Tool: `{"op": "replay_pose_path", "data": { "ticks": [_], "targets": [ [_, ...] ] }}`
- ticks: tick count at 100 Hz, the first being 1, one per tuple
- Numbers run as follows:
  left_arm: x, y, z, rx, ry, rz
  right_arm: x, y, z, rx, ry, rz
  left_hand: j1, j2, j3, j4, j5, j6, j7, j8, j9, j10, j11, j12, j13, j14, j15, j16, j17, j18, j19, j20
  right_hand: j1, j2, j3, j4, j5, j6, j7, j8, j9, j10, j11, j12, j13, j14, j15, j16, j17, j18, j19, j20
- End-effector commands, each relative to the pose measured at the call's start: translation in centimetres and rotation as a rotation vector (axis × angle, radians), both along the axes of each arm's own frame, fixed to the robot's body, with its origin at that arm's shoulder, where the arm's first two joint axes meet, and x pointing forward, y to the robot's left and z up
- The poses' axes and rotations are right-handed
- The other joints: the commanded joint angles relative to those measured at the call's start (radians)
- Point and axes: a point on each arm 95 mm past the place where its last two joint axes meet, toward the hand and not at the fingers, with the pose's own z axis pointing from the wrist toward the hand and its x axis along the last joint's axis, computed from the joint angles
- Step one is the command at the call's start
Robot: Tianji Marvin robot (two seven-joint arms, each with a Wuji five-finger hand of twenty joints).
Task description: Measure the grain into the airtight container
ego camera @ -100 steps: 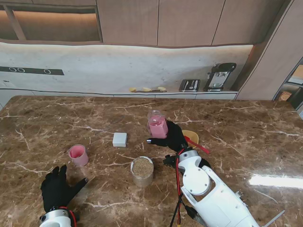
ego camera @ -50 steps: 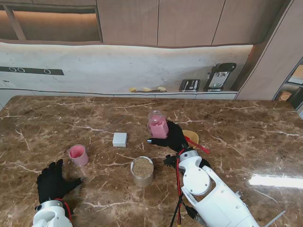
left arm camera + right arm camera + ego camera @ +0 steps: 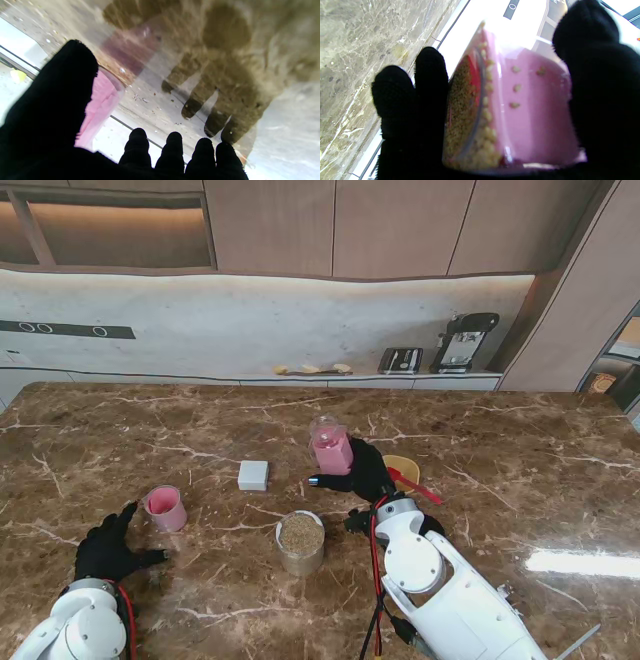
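Our right hand (image 3: 366,470) grips the pink container (image 3: 331,448) off the worktop (image 3: 520,470), while our left hand (image 3: 108,548) lies spread, empty, beside the cup (image 3: 165,507).

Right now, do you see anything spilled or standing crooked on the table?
The pink container in the right hand is tilted, and grains lie against its clear wall. The grain jar and pink cup stand upright. I see no clear spill.
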Motion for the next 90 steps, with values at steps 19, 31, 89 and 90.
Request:
{"op": "replay_pose_path", "data": {
  "ticks": [19,31,89,90],
  "targets": [
    [1.5,0.7,-1.5,-0.033,-0.022,-0.008,-0.1,0.4,-0.2,-0.021,0.019,0.018,-0.001,-0.052,-0.026,-0.028,-0.032,-0.064,-0.024,-0.079,-0.033,-0.036,-0.037,-0.035,-0.016,-0.037,-0.008,-0.055,0.006,-0.006,-0.007,-0.057,0.181,0.289,0.277,-0.004,0.140,-0.211,0.177,0.019,0.127,-0.103,0.181,0.042,0.055,-0.133,0.032,-0.007,-0.020,-0.069,-0.013,0.025],
    [2.0,0.8,-1.9,-0.052,-0.032,-0.033,0.0,0.4,-0.2,-0.027,0.020,0.020,-0.006,-0.060,-0.010,-0.031,-0.030,-0.098,-0.016,-0.076,-0.036,-0.037,-0.041,-0.066,-0.021,-0.030,-0.012,-0.090,0.007,0.014,-0.027,-0.096,0.181,0.289,0.277,-0.004,0.141,-0.212,0.177,0.019,0.127,-0.104,0.181,0.042,0.055,-0.133,0.032,-0.007,-0.020,-0.069,-0.013,0.025],
    [3.0,0.5,-3.1,-0.127,0.007,-0.127,0.1,0.2,0.0,-0.056,0.019,0.026,0.008,-0.075,0.043,-0.039,-0.034,-0.154,0.035,0.160,-0.041,-0.044,-0.051,-0.140,-0.028,-0.033,-0.026,-0.191,0.004,0.045,-0.035,-0.213,0.181,0.290,0.275,-0.004,0.140,-0.212,0.177,0.019,0.127,-0.104,0.181,0.042,0.054,-0.131,0.032,-0.007,-0.020,-0.068,-0.014,0.026],
    [3.0,0.5,-3.1,-0.127,0.007,-0.127,0.1,0.2,0.0,-0.057,0.019,0.027,0.008,-0.075,0.043,-0.039,-0.033,-0.154,0.036,0.162,-0.041,-0.044,-0.051,-0.140,-0.027,-0.034,-0.026,-0.191,0.004,0.045,-0.035,-0.213,0.181,0.290,0.275,-0.004,0.140,-0.212,0.177,0.019,0.127,-0.104,0.181,0.042,0.054,-0.131,0.032,-0.007,-0.020,-0.068,-0.014,0.026]
  ]
}}
